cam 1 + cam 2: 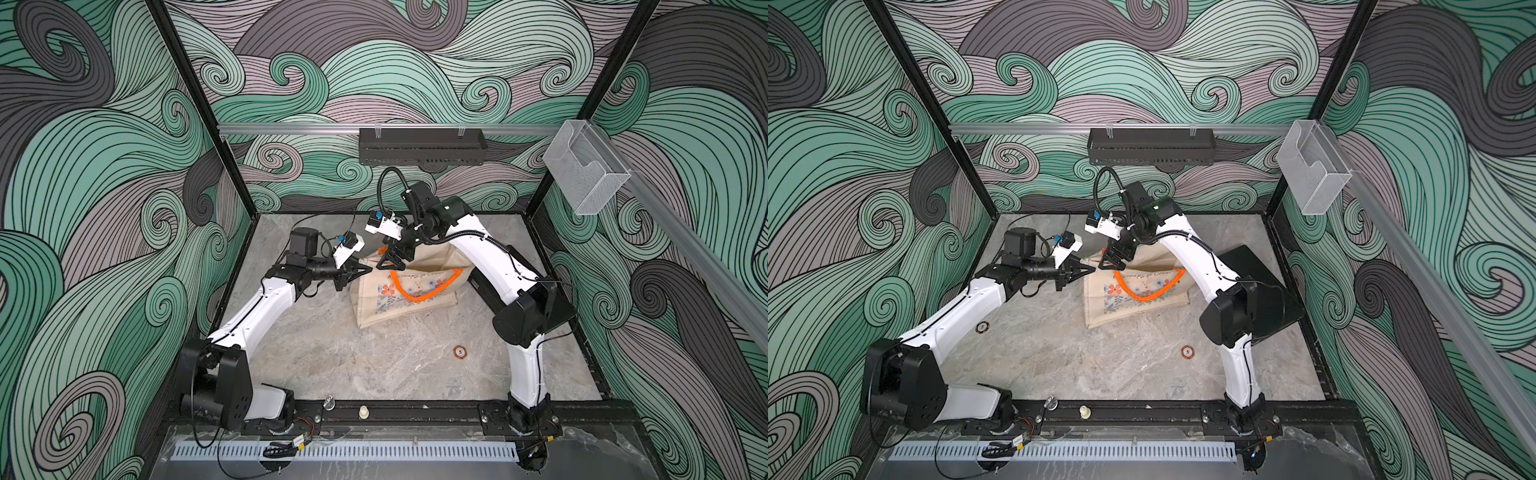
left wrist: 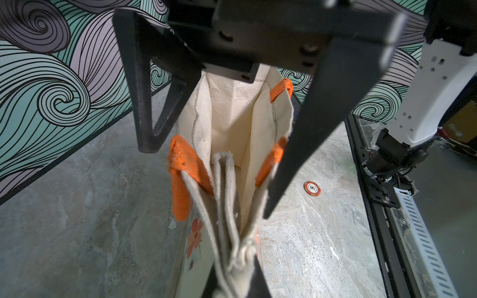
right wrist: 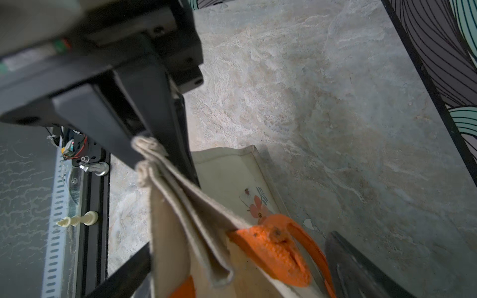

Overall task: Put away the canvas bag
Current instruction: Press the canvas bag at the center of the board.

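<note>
The table (image 1: 332,353) is grey stone. A flat black case (image 1: 1250,262) lies on its right side, partly under the right arm.

The bag (image 1: 399,311) stands mouth up on the table's far middle, just beside the case. Its printed side faces the near edge, and an orange handle (image 1: 424,291) hangs down over the print.

The left gripper (image 1: 365,270) reaches in level from the left. Its jaws are closed tight on the folded canvas at the left end of the bag's rim, and the right wrist view shows the pinched corner bunched between them.

The right gripper (image 1: 390,264) hangs over the same end of the rim, pointing down. Its jaws are spread wide, one finger (image 2: 147,116) outside each wall of the open mouth, and they grip nothing.

A chip (image 1: 459,352) lies on bare table nearer the front, well apart from the bag. A pale chess piece (image 1: 363,411) stands on the black rail (image 1: 415,411) at the near edge.
</note>
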`<state>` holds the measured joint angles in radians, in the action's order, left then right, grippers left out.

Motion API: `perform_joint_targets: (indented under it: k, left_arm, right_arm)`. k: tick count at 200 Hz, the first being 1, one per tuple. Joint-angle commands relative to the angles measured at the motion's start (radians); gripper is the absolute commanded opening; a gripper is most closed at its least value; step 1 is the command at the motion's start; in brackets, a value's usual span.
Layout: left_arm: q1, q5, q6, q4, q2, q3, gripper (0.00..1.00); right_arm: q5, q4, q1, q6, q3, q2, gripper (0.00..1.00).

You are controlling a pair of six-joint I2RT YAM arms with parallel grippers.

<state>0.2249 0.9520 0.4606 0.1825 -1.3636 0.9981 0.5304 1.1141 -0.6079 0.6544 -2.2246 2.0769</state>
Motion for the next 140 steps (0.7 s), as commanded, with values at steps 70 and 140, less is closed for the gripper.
perform_joint_targets:
  k: [70,140]
  left_arm:
    - [-0.061,-0.045,0.016,-0.031,0.06,0.015,0.0]
    - [-0.003,-0.267,0.034,0.039,-0.002,0.117,0.8]
  right_arm:
    - [-0.162,0.014,0.031,0.131,0.0,0.064,0.33]
    - [-0.166,-0.017,-0.027,0.076,0.056,-0.007,0.0]
